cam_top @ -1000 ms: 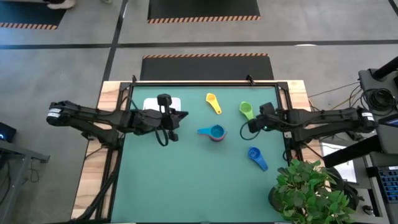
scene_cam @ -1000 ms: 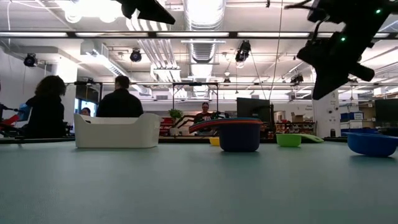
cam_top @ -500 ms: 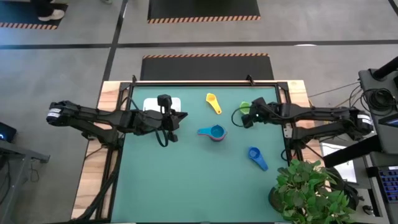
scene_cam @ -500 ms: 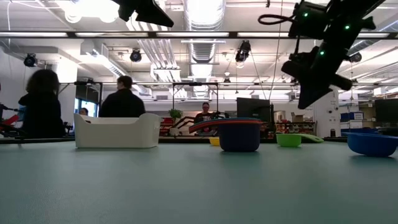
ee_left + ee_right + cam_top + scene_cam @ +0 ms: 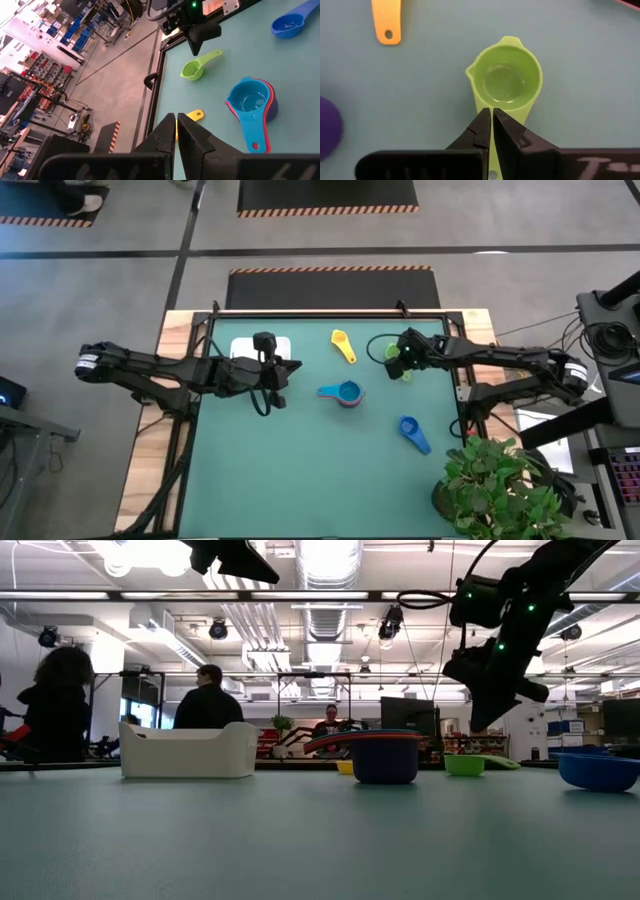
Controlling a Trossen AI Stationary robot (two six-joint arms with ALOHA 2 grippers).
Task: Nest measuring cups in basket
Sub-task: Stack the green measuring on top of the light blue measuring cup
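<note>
Basket (image 5: 260, 348): no cup can be seen in it (interior partly hidden).
Nested stack (image 5: 345, 393): light blue over red, right of the basket.
Loose cups: green cup (image 5: 507, 82), yellow (image 5: 343, 346), dark blue (image 5: 412, 432), farther right.
Right gripper (image 5: 492, 125): fingers together, empty, above the green cup's handle.
Left gripper (image 5: 285, 366): fingers together, beside the basket.

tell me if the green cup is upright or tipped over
Upright. The green cup sits mouth-up on the table, its empty inside visible from above, and the shut right pincer hovers over its handle without holding it.

R pincer (image 5: 393, 363), closed, moved a short way from just in front of green cup to over it.
</note>
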